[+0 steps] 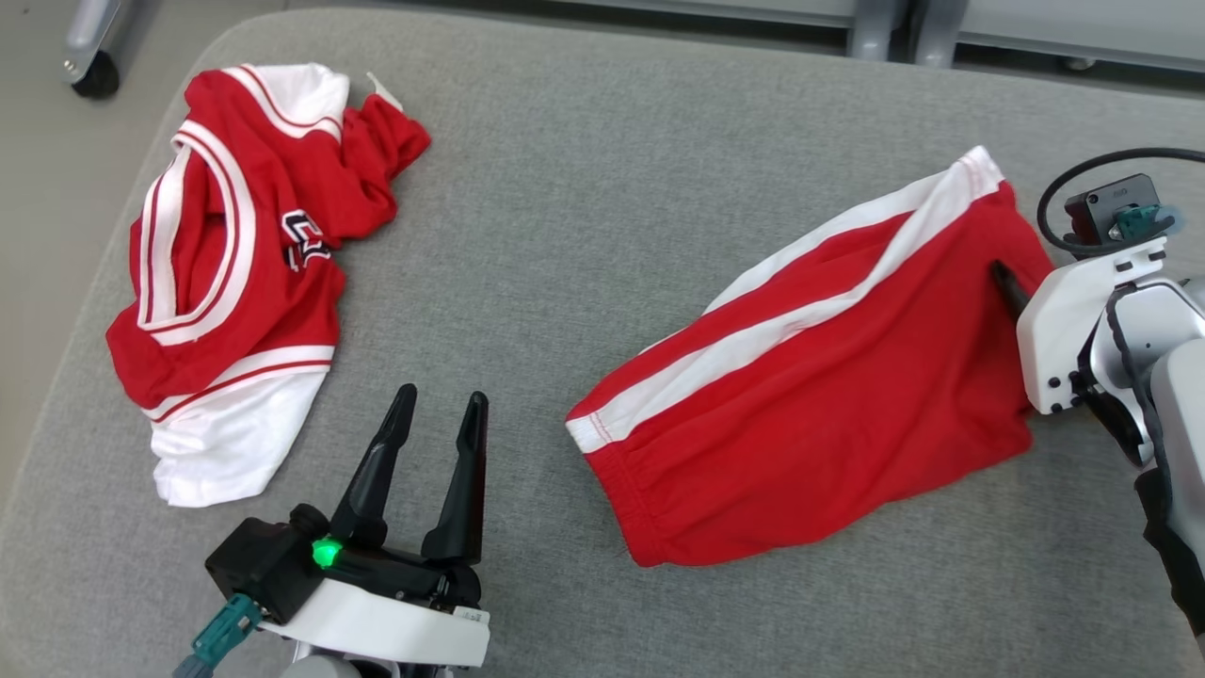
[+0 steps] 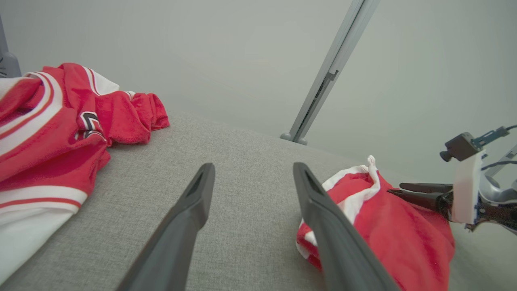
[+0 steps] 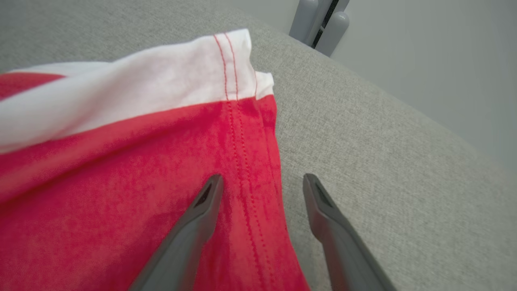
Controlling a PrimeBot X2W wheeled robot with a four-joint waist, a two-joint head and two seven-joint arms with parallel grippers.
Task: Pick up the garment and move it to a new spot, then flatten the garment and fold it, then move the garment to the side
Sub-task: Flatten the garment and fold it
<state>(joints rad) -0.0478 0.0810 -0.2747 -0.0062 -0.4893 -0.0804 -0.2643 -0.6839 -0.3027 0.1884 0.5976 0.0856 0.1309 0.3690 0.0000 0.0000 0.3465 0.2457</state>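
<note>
Shorts (image 1: pixel 828 414): red, white stripes, on the right half of the grey cushion (image 1: pixel 584 188). Long axis is diagonal, waistband toward the near edge, leg hem toward the far right corner.
Jersey (image 1: pixel 235 282): crumpled by the left edge, well apart.
Left gripper (image 1: pixel 442 395): spread, empty, near the waistband.
Right gripper (image 3: pixel 262 180): spread, straddling the leg hem, pinching nothing. Clearly the closer arm imo.

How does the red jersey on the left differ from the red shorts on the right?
The jersey lies crumpled, while the shorts lie mostly flat. The jersey carries dark lettering; the shorts show none. The right gripper is at the shorts' hem; no gripper touches the jersey. Both are red and white.
</note>
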